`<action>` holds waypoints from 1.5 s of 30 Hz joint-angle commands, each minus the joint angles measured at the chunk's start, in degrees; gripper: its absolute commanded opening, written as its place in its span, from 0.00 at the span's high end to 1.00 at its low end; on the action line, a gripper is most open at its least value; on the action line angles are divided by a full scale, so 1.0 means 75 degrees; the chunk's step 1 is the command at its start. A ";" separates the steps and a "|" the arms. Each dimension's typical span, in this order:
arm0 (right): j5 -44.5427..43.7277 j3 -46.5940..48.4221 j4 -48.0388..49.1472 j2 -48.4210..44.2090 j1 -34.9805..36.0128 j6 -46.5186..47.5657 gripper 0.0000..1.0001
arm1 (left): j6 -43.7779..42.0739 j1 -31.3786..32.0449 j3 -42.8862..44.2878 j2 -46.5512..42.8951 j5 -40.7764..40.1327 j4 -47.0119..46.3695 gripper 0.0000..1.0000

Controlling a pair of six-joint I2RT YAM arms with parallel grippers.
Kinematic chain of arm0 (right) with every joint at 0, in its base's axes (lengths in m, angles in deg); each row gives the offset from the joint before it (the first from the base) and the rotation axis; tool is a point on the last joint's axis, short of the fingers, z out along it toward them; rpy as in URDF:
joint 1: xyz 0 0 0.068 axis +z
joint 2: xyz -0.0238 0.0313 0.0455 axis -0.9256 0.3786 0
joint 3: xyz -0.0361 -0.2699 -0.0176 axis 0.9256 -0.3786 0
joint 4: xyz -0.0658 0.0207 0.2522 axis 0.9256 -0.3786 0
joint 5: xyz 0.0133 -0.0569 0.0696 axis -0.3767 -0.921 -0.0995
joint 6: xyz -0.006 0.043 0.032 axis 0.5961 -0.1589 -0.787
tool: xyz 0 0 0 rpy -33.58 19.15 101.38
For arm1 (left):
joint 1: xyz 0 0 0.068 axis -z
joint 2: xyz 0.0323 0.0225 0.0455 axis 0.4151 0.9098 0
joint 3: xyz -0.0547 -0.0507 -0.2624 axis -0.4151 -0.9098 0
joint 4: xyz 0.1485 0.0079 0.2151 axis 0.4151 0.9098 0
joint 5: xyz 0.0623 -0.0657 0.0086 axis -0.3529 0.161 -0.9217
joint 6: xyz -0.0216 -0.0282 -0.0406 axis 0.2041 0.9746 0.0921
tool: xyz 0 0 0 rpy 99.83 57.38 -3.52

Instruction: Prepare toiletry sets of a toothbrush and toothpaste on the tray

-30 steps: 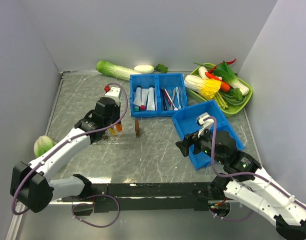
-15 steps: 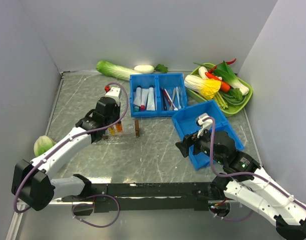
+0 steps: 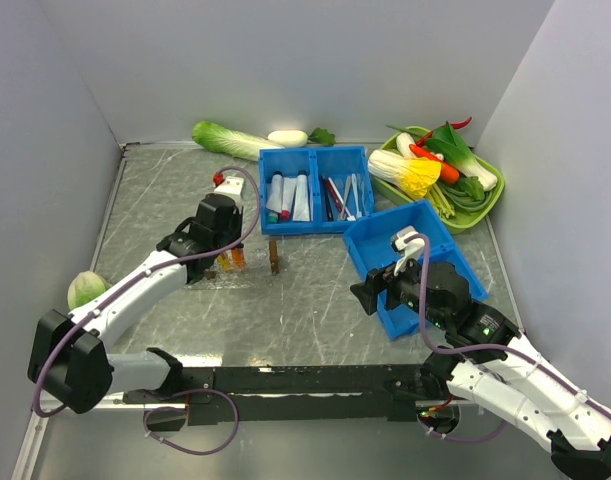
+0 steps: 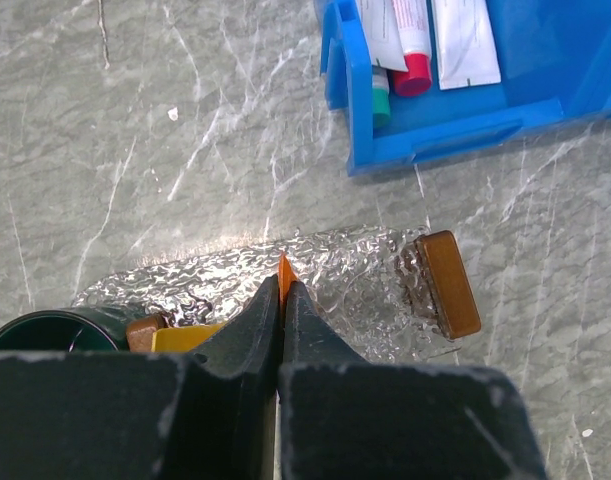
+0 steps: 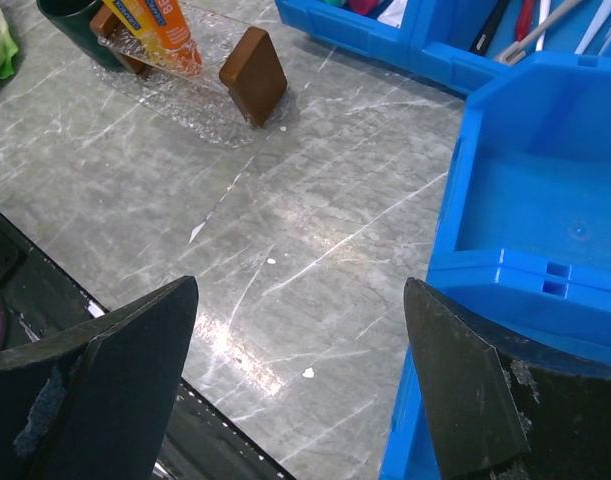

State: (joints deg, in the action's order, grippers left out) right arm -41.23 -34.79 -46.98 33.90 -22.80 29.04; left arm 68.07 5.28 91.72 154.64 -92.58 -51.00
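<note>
My left gripper (image 3: 231,252) is shut on the orange toothpaste tube (image 4: 282,268), whose tip sticks out between the closed fingers over the clear tray (image 4: 355,270). The yellow toothpaste tube (image 4: 183,338) lies just left of it on the tray. Both tubes also show in the right wrist view, orange (image 5: 171,28) and yellow (image 5: 133,14), on the tray (image 5: 200,98). A dark red toothbrush (image 3: 331,196) lies with other brushes in the far blue bin. My right gripper (image 5: 303,372) is open and empty above bare table, beside the near blue bin (image 5: 525,210).
A brown block (image 4: 447,283) sits at the tray's right end, another (image 4: 143,330) by a dark green cup (image 4: 40,330). The far blue bin (image 3: 315,160) holds several tubes and brushes. A green vegetable dish (image 3: 485,215) is at the back right, a cabbage (image 3: 85,290) at the left.
My left arm has shifted slightly toward the far side with the orange tube still held. The right arm has not moved.
</note>
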 commanded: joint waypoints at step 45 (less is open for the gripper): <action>-0.0165 -0.0106 0.0245 -0.0074 -0.0028 -0.0039 0.09 | -0.0103 -0.0048 0.0039 -0.0147 -0.0086 -0.0403 0.55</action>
State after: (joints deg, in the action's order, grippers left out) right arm -41.43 -34.85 -46.96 33.66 -22.80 29.04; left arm 67.66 5.08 91.72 156.41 -92.69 -51.00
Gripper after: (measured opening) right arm 0.914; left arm 0.433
